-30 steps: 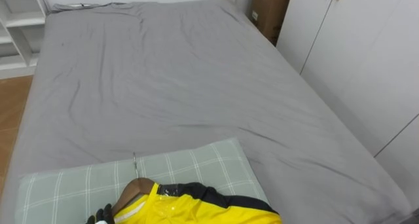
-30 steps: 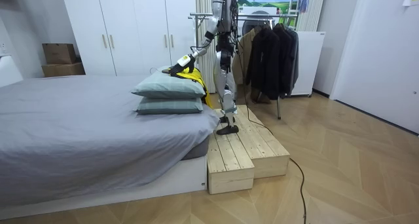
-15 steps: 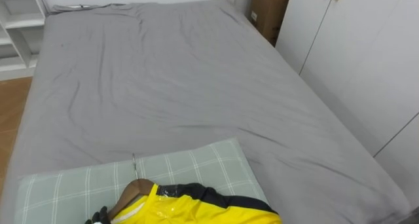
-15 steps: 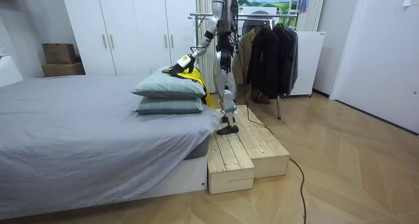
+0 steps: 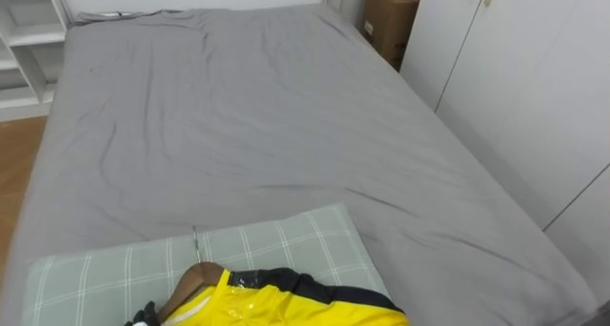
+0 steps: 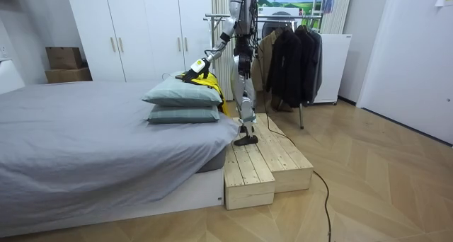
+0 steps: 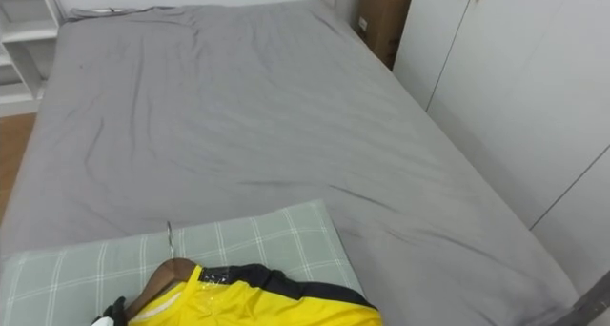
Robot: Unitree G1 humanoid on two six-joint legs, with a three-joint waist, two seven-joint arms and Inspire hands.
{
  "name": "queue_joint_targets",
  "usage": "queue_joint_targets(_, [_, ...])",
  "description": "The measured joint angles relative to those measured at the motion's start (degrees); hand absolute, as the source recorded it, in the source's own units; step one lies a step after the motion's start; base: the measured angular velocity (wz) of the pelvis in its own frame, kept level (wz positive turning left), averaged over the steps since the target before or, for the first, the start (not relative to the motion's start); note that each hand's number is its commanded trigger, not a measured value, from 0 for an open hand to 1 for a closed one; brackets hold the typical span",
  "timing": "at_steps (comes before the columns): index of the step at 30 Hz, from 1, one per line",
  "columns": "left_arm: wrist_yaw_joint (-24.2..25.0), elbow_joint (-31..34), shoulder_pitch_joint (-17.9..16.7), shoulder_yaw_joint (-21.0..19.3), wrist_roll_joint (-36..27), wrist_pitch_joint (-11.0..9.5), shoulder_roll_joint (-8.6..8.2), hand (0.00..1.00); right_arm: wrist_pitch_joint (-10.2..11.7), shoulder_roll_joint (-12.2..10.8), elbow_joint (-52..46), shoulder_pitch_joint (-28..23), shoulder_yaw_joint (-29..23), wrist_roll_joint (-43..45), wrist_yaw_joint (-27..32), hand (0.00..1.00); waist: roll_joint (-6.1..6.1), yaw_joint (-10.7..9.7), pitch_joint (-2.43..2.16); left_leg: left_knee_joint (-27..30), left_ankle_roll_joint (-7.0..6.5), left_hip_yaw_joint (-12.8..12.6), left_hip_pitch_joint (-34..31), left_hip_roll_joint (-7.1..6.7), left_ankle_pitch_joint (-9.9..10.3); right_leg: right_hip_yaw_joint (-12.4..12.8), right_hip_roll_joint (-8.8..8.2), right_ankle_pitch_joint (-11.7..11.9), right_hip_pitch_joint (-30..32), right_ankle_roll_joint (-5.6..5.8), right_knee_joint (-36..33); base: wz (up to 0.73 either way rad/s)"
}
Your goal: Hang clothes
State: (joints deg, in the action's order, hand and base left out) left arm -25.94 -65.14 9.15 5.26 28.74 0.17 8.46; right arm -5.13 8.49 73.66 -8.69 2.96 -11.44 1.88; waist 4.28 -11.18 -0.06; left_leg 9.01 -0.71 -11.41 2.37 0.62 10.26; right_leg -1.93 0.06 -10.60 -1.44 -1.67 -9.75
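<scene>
A yellow garment (image 5: 286, 307) with a black shoulder band lies on a brown wooden hanger (image 5: 195, 276), whose metal hook (image 5: 196, 238) points up the bed. Both rest on the green checked pillow (image 5: 276, 240) at the lower edge of the eye views. My left hand (image 5: 143, 316) shows as a dark tip at the hanger's left end, touching it. In the room view I stand on a wooden platform (image 6: 265, 164) at the foot of the bed, with that arm stretched out over the stacked pillows (image 6: 182, 104) to the yellow garment (image 6: 205, 78).
The grey bed (image 5: 248, 107) stretches ahead. White wardrobe doors (image 5: 534, 78) run along its right side, with a cardboard box (image 5: 389, 16) beyond them and a white shelf (image 5: 24, 40) at far left. Behind me stands a clothes rack (image 6: 233, 17) hung with dark coats (image 6: 290, 58).
My left hand has stayed at the lower edge of the eye view. The garment and hanger lie as before.
</scene>
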Motion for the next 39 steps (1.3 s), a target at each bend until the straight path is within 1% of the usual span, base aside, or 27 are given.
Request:
queue_joint_targets(3, [0.4, 0.0, 0.0, 0.0, -0.1, 0.3, 0.02, 0.0, -0.4, 0.0, 0.0, -0.3, -0.1, 0.6, 0.0, 0.0, -0.23, -0.3, 0.12, 0.0, 0.0, 0.0, 0.3, 0.03, 0.0, 0.0, 0.01, 0.0, -0.4, -0.01, 0.1, 0.0])
queue_joint_targets(5, [0.6, 0.0, 0.0, 0.0, -0.8, 0.4, 0.12, 0.1, -0.8, 0.0, -0.1, -0.4, -0.4, 0.7, 0.0, 0.0, -0.29, -0.6, 0.13, 0.0, 0.0, 0.0, 0.4, 0.03, 0.0, 0.0, 0.01, 0.0, -0.5, -0.01, 0.1, 0.0])
queue_joint_targets(7, [0.8, 0.0, 0.0, 0.0, -1.1, 0.7, 0.34, 0.1, -1.0, 0.0, -0.1, -0.4, -0.4, 0.8, 0.0, 0.0, -0.33, -1.0, 0.11, 0.0, 0.0, 0.0, 0.4, 0.03, 0.0, 0.0, 0.02, 0.0, -0.5, -0.01, 0.1, 0.0])
queue_joint_targets(9, [0.7, 0.0, 0.0, 0.0, -1.3, 0.8, 0.47, 0.15, -1.3, 0.0, -0.2, -0.4, -0.4, 0.8, 0.0, 0.0, -0.33, -1.0, 0.1, 0.0, 0.0, 0.0, 0.5, 0.02, 0.0, 0.0, 0.0, 0.0, -0.5, -0.01, 0.0, 0.0])
queue_joint_targets(11, [0.6, 0.0, 0.1, 0.0, -1.3, 0.8, 0.79, 0.38, -1.3, 0.0, -0.1, -0.6, -0.4, 1.0, 0.0, 0.0, -0.38, -1.1, 0.07, 0.0, 0.0, 0.0, 0.5, 0.02, 0.0, 0.0, 0.01, 0.0, -0.5, -0.01, 0.0, 0.0])
queue_joint_targets(12, [0.6, 0.1, 0.3, 0.0, -1.1, 0.8, 1.19, 0.68, -1.3, 0.0, -0.2, -0.8, -0.4, 0.9, 0.0, 0.0, -0.39, -1.1, 0.05, 0.0, 0.0, 0.0, 0.5, 0.02, 0.0, 0.0, 0.01, 0.0, -0.5, -0.01, 0.0, 0.0])
queue_joint_targets(13, [0.6, 0.1, 0.5, 0.0, -1.1, 0.8, 1.54, 0.81, -1.3, 0.0, -0.1, -0.9, -0.4, 1.0, 0.0, 0.0, -0.41, -1.1, 0.04, 0.0, 0.0, 0.0, 0.6, 0.02, 0.0, 0.0, 0.02, 0.0, -0.6, -0.01, 0.0, 0.0])
queue_joint_targets(14, [0.6, 0.1, 0.5, -0.1, -1.1, 0.8, 1.66, 0.87, -1.3, 0.0, -0.1, -0.9, -0.4, 1.0, 0.0, 0.0, -0.45, -1.1, 0.03, 0.0, 0.0, 0.0, 0.6, 0.02, 0.0, 0.0, 0.03, 0.0, -0.6, -0.01, 0.0, 0.0])
queue_joint_targets(16, [0.8, -0.2, 0.7, -0.4, -1.1, 0.8, 1.75, 0.94, -1.3, 0.0, 0.0, -0.9, -0.4, 1.3, 0.0, 0.0, -0.48, -1.0, 0.03, 0.0, 0.0, 0.0, 0.7, 0.02, 0.0, 0.1, 0.02, 0.0, -0.6, -0.01, 0.0, 0.0])
queue_joint_targets(19, [1.9, -0.2, 0.7, -0.6, -1.1, 1.2, 1.75, 0.92, -2.0, 0.0, 0.0, -0.9, -0.4, 1.4, -0.2, 0.0, -0.43, -0.9, 0.06, -0.1, 0.0, -0.1, 0.8, 0.02, 0.0, 0.1, 0.04, 0.0, -0.6, -0.01, 0.0, 0.0])
queue_joint_targets(21, [2.7, -0.2, 0.7, -0.6, -1.1, 1.3, 1.79, 0.91, -2.0, 0.0, 0.1, -0.9, -0.4, 2.0, -0.5, 0.0, -0.44, -1.0, 0.07, -0.2, 0.0, -0.1, 0.9, 0.02, 0.0, 0.1, 0.04, 0.0, -0.6, -0.01, 0.1, 0.0])
queue_joint_targets(23, [3.3, -0.3, 0.7, -0.6, -1.2, 1.5, 1.84, 0.87, -2.1, 0.0, 0.1, -0.9, -0.4, 2.4, -1.0, 0.0, -0.46, -0.9, 0.08, -0.2, 0.0, -0.1, 0.9, 0.02, 0.0, 0.1, 0.04, 0.0, -0.6, -0.01, 0.1, 0.0])
queue_joint_targets(27, [4.9, -0.1, 0.8, -0.7, -1.1, 2.4, 1.85, 0.84, -2.4, 0.0, 0.1, -1.1, -0.4, 3.1, -1.6, 0.0, -0.78, -1.0, 0.09, -0.2, 0.01, -0.1, 0.8, 0.03, 0.0, 0.3, 0.07, 0.0, -0.5, -0.01, 0.1, 0.0])
queue_joint_targets(29, [5.4, -0.1, 0.8, -0.8, -1.2, 2.4, 1.86, 0.82, -2.5, 0.1, 0.1, -1.2, -0.4, 3.5, -1.9, 0.0, -1.04, -1.0, 0.13, -0.3, 0.01, -0.1, 0.8, 0.05, 0.0, 0.2, 0.08, 0.0, -0.5, 0.0, 0.1, 0.0])
queue_joint_targets(31, [6.2, 0.1, 0.8, -0.9, -1.2, 2.5, 1.86, 0.81, -2.5, 0.1, -0.4, -1.5, -0.9, 5.3, -2.1, 0.0, -1.49, -1.0, 0.07, -0.3, 0.01, -0.1, 0.7, 0.08, 0.0, 0.2, 0.09, 0.0, -0.4, -0.01, 0.0, 0.0])
queue_joint_targets(33, [6.4, 0.7, 0.8, -0.9, -1.3, 2.7, 1.88, 0.83, -2.5, 0.1, -0.7, -1.5, -2.1, 5.5, -2.1, 0.0, -1.87, -1.0, 0.05, -0.3, 0.01, -0.2, 0.7, 0.09, 0.0, 0.2, 0.09, 0.0, -0.3, -0.01, -0.1, 0.0])
queue_joint_targets(35, [6.4, 1.0, 0.8, -0.8, -1.7, 2.9, 1.88, 0.91, -2.5, 0.3, -0.9, -1.5, -2.1, 5.5, -2.0, 0.0, -2.15, -1.0, -0.02, -0.3, 0.01, -0.2, 0.7, 0.12, 0.0, 0.2, 0.12, 0.0, -0.3, -0.01, -0.2, 0.0])
queue_joint_targets(36, [6.4, 1.0, 0.8, -0.8, -1.8, 3.1, 1.88, 0.93, -2.5, 0.3, -1.2, -1.5, -2.2, 5.6, -2.0, 0.0, -2.23, -1.0, -0.04, -0.3, 0.01, -0.3, 0.8, 0.15, 0.0, 0.3, 0.15, 0.0, -0.3, -0.02, -0.3, 0.0])
queue_joint_targets(37, [6.5, 0.9, 0.8, -0.8, -1.9, 3.2, 1.88, 1.0, -2.4, 0.3, -1.3, -1.5, -2.2, 5.6, -2.1, 0.0, -2.26, -1.0, -0.02, -0.3, 0.01, -0.3, 0.9, 0.18, 0.0, 0.3, 0.17, 0.0, -0.4, -0.02, -0.3, 0.0])
queue_joint_targets(39, [6.6, 0.6, 0.8, -0.8, -2.1, 3.3, 1.85, 1.0, -2.4, 0.3, -1.2, -1.5, -2.2, 5.9, -2.1, 0.0, -2.25, -1.0, -0.01, -0.3, 0.01, -0.3, 1.1, 0.19, 0.0, 0.3, 0.19, 0.0, -0.5, -0.03, -0.3, 0.0])
